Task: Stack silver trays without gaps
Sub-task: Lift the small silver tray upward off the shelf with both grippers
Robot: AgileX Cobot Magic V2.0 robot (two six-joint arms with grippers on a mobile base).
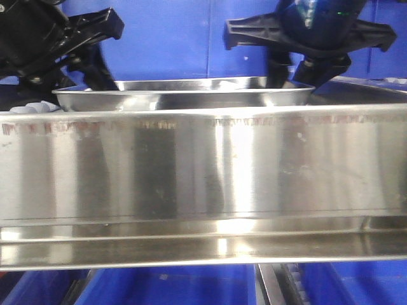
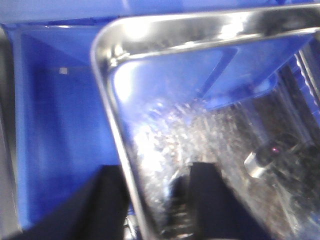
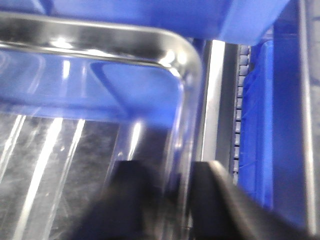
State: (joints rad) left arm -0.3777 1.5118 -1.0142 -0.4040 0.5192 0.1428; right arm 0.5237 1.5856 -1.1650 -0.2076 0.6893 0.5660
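Note:
A silver tray [image 1: 184, 95] sits level behind the long steel rail, with one gripper at each end. My left gripper [image 1: 102, 76] straddles its left rim. In the left wrist view [image 2: 157, 200] one black finger [image 2: 107, 205] is outside the rim and the other is inside the tray [image 2: 165, 115], with a gap between it and the wall. My right gripper [image 1: 299, 73] straddles the right rim. In the right wrist view [image 3: 180, 200] the fingers pinch the rim of the tray [image 3: 100, 90]. A second shiny steel surface [image 1: 365, 89] shows at the right. I cannot tell if it is a tray.
A wide flat steel shelf rail [image 1: 203, 184] fills the foreground and hides what lies under the tray. Blue plastic bins are behind [image 1: 172, 38], below [image 1: 172, 286], and beside the tray [image 2: 55, 130] [image 3: 265, 110]. A grey track [image 3: 225, 115] runs by the right rim.

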